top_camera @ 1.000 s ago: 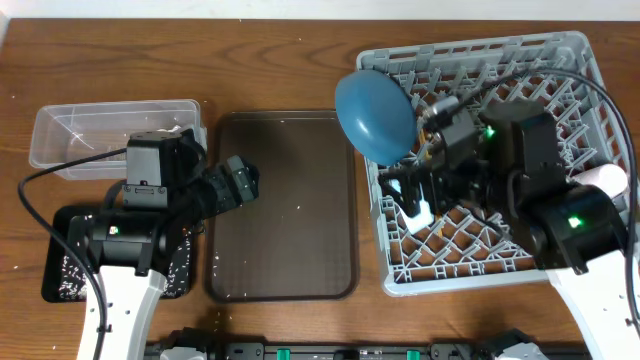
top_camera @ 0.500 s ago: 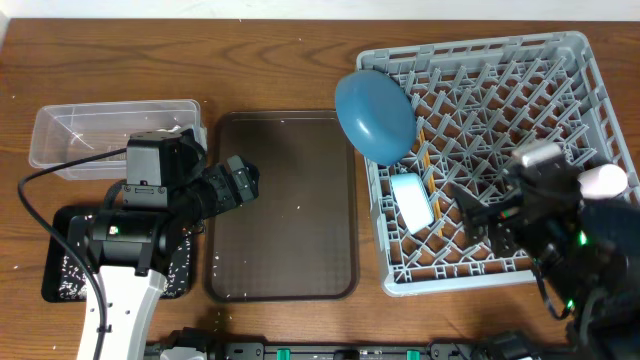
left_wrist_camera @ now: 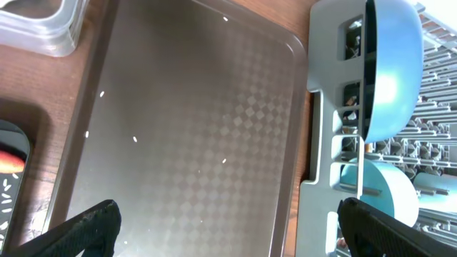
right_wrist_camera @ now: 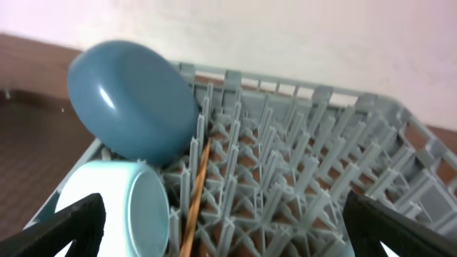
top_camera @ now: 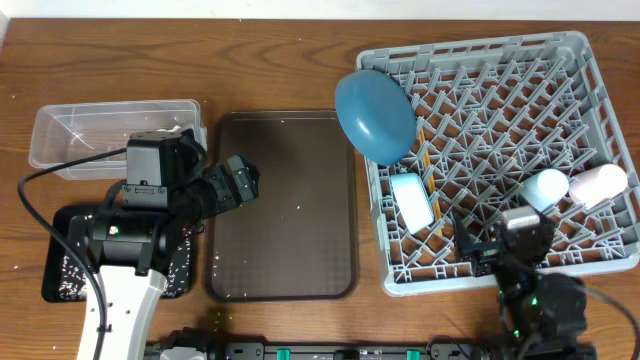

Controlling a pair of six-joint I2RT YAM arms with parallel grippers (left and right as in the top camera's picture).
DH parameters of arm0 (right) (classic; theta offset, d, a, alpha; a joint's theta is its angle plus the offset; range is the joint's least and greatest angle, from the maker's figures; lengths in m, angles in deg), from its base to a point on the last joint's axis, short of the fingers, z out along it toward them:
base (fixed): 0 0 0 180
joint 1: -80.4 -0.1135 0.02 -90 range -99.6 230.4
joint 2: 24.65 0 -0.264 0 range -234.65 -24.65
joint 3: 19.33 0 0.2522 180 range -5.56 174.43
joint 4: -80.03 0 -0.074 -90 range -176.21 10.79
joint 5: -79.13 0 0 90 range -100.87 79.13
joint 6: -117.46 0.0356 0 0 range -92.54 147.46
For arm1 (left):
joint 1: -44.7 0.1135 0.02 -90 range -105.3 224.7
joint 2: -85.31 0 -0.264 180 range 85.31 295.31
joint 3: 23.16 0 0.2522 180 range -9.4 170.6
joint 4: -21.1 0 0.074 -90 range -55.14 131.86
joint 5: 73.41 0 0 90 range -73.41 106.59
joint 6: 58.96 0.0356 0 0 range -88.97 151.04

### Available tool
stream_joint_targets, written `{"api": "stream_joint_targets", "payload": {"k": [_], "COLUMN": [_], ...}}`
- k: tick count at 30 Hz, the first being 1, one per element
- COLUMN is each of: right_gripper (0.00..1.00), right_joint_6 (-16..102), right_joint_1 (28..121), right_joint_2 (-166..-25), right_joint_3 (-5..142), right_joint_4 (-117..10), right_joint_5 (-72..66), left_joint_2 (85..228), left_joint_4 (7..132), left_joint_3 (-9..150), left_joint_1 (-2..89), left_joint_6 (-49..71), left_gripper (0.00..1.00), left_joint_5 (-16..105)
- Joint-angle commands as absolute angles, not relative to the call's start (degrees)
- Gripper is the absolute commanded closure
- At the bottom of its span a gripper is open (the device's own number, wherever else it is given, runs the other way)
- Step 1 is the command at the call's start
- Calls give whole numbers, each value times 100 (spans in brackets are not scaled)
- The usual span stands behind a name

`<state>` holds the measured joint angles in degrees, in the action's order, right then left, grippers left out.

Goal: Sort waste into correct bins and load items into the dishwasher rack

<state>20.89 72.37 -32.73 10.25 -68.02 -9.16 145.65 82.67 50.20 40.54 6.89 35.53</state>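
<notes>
The grey dishwasher rack (top_camera: 520,90) holds the dark blue plate (top_camera: 375,110) upright at its left edge, the pale blue bowl (top_camera: 412,200), chopsticks (top_camera: 427,165), a light blue cup (top_camera: 545,188) and a pink cup (top_camera: 598,183). My right gripper (top_camera: 487,240) is open and empty at the rack's front edge; its wrist view shows the plate (right_wrist_camera: 132,100), bowl (right_wrist_camera: 132,207), chopsticks (right_wrist_camera: 196,193) and open fingers (right_wrist_camera: 228,239). My left gripper (top_camera: 240,180) is open and empty (left_wrist_camera: 228,235) over the serving tray's left side. The clear tub (top_camera: 110,135) and black tray (top_camera: 60,225) lie at the left.
The dark brown serving tray (top_camera: 282,205) lies in the middle with a few white specks on it. White glints show on the bottom of the black tray (top_camera: 70,275). An orange piece (left_wrist_camera: 8,163) shows at the black tray's edge in the left wrist view.
My right arm has pulled back from over the rack toward the table's front edge, uncovering the bowl and the light blue cup. The left arm has not moved.
</notes>
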Motion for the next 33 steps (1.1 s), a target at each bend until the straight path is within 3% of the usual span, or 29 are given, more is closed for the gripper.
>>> {"api": "stream_joint_targets", "payload": {"k": [1, 8, 33], "right_gripper": [1, 1, 1], "right_joint_6": [2013, 2010, 2010], "right_joint_1": [7340, 7353, 7353], "right_joint_2": [-2766, -2497, -2499], "right_joint_3": [408, -525, -525], "right_joint_4": [-7101, -8262, -8218], "right_joint_5": [-892, -892, -892], "left_joint_2": [14565, 14565, 14565], "left_joint_4": [8280, 8280, 8283], "left_joint_3": [5052, 5052, 5050], "left_joint_1": [4078, 4078, 4078], "left_joint_6": [744, 744, 744], "left_gripper": [2, 2, 2], "left_joint_5": [3540, 3540, 3540]}}
